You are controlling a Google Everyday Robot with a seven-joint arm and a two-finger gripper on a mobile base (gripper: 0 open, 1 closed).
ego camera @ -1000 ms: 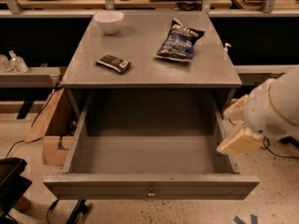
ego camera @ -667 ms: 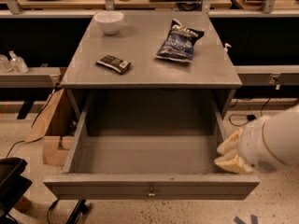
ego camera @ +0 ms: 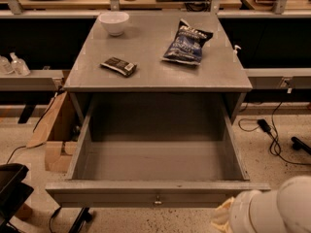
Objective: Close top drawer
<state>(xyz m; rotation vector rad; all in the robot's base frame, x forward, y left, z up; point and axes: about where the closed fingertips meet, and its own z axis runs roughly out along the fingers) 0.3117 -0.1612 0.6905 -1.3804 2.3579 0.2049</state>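
The top drawer (ego camera: 121, 193) is a wide, deep grey box pulled far out of the cabinet, and its inside shows nothing in it. A small round metal knob (ego camera: 157, 199) sits at the centre of its front panel. My gripper (ego camera: 222, 219) is at the bottom right edge of the view, just in front of the right end of the front panel. Only a cream-coloured part of it shows, beside my white arm (ego camera: 277, 210).
On the grey cabinet top (ego camera: 155, 79) lie a white bowl (ego camera: 114, 22), a blue chip bag (ego camera: 187, 45) and a dark snack bar (ego camera: 118, 66). A cardboard box (ego camera: 53, 135) stands left of the drawer. Cables (ego camera: 272, 135) lie on the floor at right. A black object (ego camera: 12, 188) is at the bottom left.
My arm and gripper have moved down and forward, from beside the drawer's right wall to in front of the front panel's right end. The drawer has not moved.
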